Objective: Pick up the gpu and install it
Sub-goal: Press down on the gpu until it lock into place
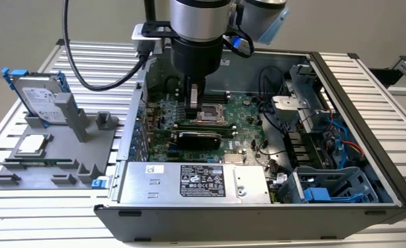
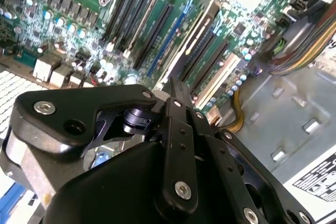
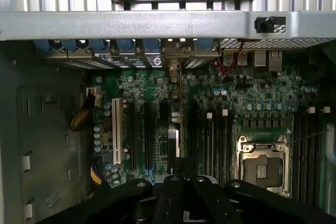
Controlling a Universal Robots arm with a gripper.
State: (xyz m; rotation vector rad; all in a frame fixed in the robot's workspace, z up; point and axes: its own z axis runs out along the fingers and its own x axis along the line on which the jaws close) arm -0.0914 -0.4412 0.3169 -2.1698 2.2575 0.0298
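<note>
one card, the gpu [image 1: 199, 138], is seen standing on edge across the green motherboard [image 1: 241, 111], black shroud facing the exterior camera, inside the open computer case [image 1: 258, 222]. it is judged to be seated, or nearly seated, in an expansion slot, since it stands upright with no other support. in the first wrist view a thin edge-on board [image 3: 176, 108] is seen between the long slots and is taken to be the same card, its end running toward the rear wall of the case.

the end effector [image 1: 194, 103] is hung straight down from the arm, just above and beside the card, near the empty cpu socket [image 1: 208, 112]. a vertical approach is presumably used because the case walls leave access from above alone. the end effector is closed, and nothing is seen gripped.

the card is crowded by the silver power supply [image 1: 189, 182] on the near side, and loose cables [image 1: 272, 93] are draped toward the exterior view's right. outside the case, a hard drive [image 1: 41, 98] with blue rails is held upright in a grey fixture [image 1: 64, 155] on the slatted desk [image 1: 368, 67].
</note>
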